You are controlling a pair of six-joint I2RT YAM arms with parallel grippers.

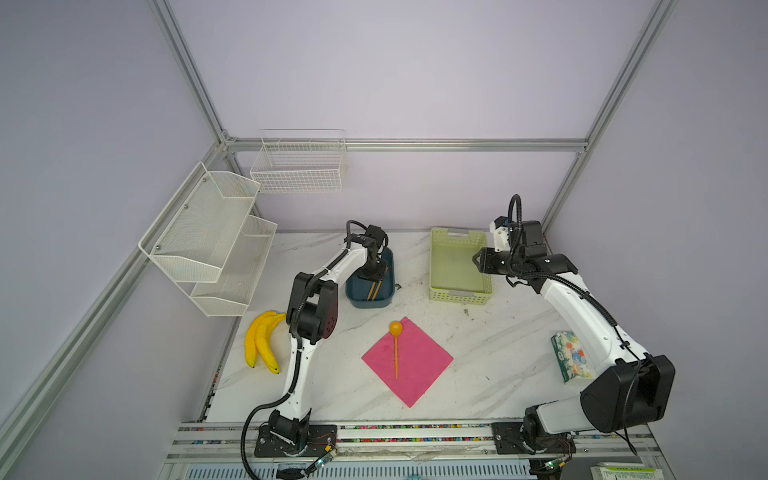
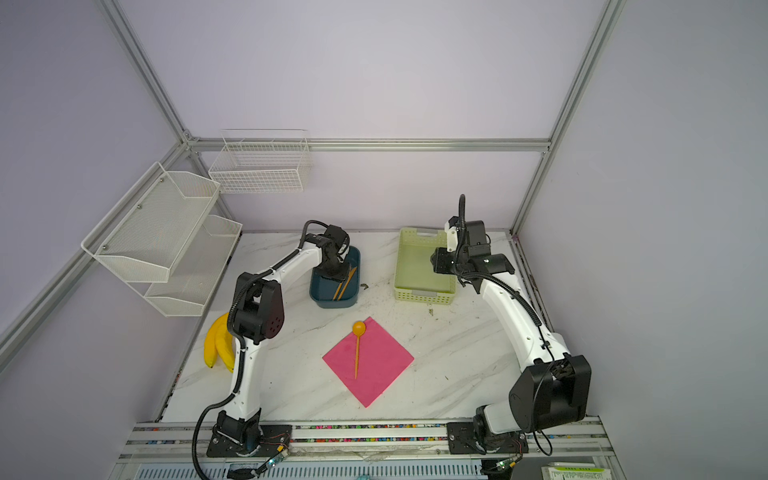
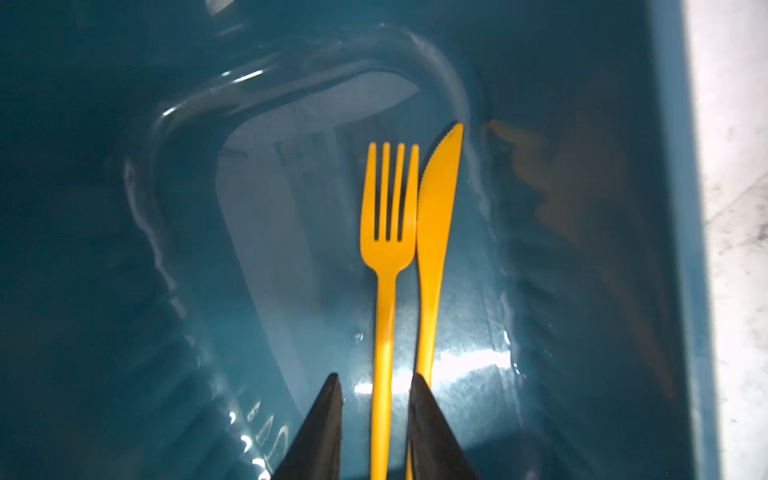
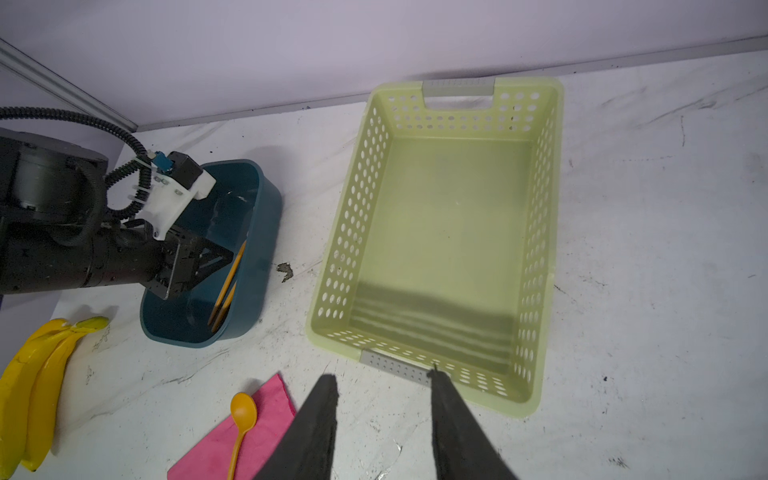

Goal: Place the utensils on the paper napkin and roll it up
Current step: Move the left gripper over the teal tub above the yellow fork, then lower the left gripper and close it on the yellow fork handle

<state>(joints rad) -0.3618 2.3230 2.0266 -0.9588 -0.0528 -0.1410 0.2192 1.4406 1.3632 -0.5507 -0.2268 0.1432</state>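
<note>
Down in the blue tub [image 3: 673, 208] my left gripper [image 3: 375, 378] straddles the fork [image 3: 388, 249] beside the knife [image 3: 436, 216], jaws part-open and gripping nothing, while only the spoon [image 1: 396, 345] lies on the pink napkin [image 1: 424, 365], rolling is not begun, and my right gripper [image 4: 382, 376] hangs open, empty.

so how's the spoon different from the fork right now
Spoon lies on the napkin; fork lies in the tub. Spoon has a round bowl; fork has four tines. Spoon lies alone; fork sits beside the knife, the left gripper astride its handle. Both are orange plastic.
</note>
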